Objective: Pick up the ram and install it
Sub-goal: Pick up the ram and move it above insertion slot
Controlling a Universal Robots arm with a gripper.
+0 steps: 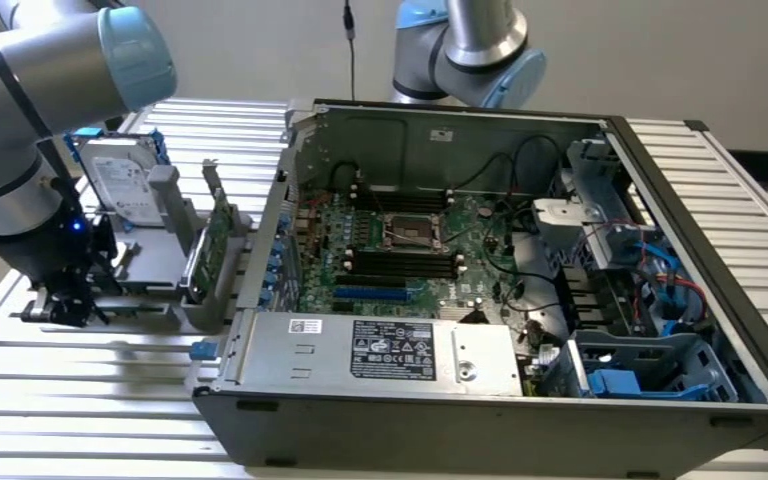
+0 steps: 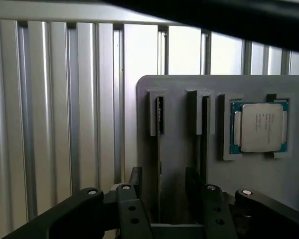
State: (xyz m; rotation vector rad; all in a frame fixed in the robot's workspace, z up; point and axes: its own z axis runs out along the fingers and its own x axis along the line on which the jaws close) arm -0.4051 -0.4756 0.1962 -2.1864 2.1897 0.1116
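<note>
Because the ram [image 2: 160, 117] stands on edge in the outer of 2 slots near the holder's [image 2: 179, 124] edge, my gripper [image 2: 163, 181] straddles it, open and holding nothing.

Ram [image 2: 160, 119]: thin stick, edge-on, dark; stands upright on long edge in end slot of grey holder block [image 2: 179, 149], end seated in slot bracket.

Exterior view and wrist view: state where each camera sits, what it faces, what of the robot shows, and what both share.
Exterior view: off the arm, above the slatted table, looking down into the open computer case; arm and hand at its left.
Wrist view: on the wrist, looking past the open hand at the grey holder and a processor chip.
Shared: hand, grey holder, slatted table.
</note>
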